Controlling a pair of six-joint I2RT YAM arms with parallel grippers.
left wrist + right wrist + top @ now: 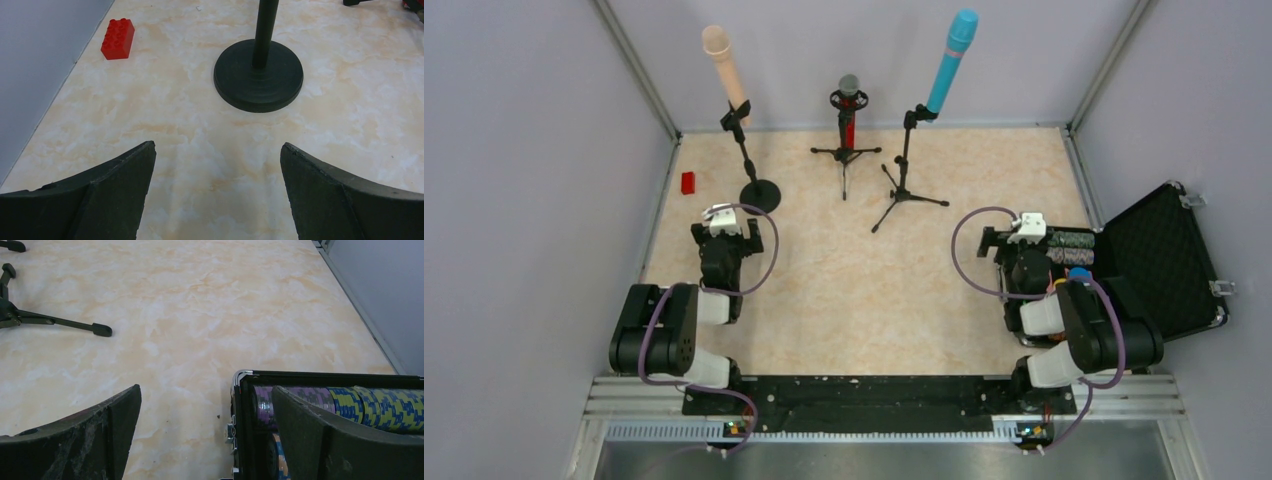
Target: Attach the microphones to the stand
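Quick look at our rig right now: all three mics are sitting in their stands along the far side of the table (pixel 854 300). The peach-beige mic (pixel 721 62) is at about 11 o'clock, clipped into the round-base stand (pixel 760 195) and leaning with its head up toward 11. The red mic (pixel 849 115) is dead at 12 o'clock, upright in the ring mount of the small tripod (pixel 845 153), silver head on top. The light-blue mic (pixel 951 60) is at 1 o'clock on the taller tripod (pixel 905 160), tilted with its head up toward 1. Both arms are back from the stands and neither touches one. The left gripper (pixel 217 150) sits at roughly 9 o'clock on the table, and from its wrist cam we see its fingers (pixel 115 190) spread as wide as they go with only bare tabletop between them, so it's holding nothing; the round base is straight ahead at 12 and a red brick (pixel 118 39) lies at 10 o'clock by the left wall. The right gripper (pixel 205 390) is over at 3 o'clock, also spread wide and carrying nothing. Its right finger hangs over the corner of an open black case (pixel 1169 250) with rows of purple and yellow-blue chips (pixel 370 407) inside, and one leg of the taller tripod pokes in at 10 o'clock in that wrist view.
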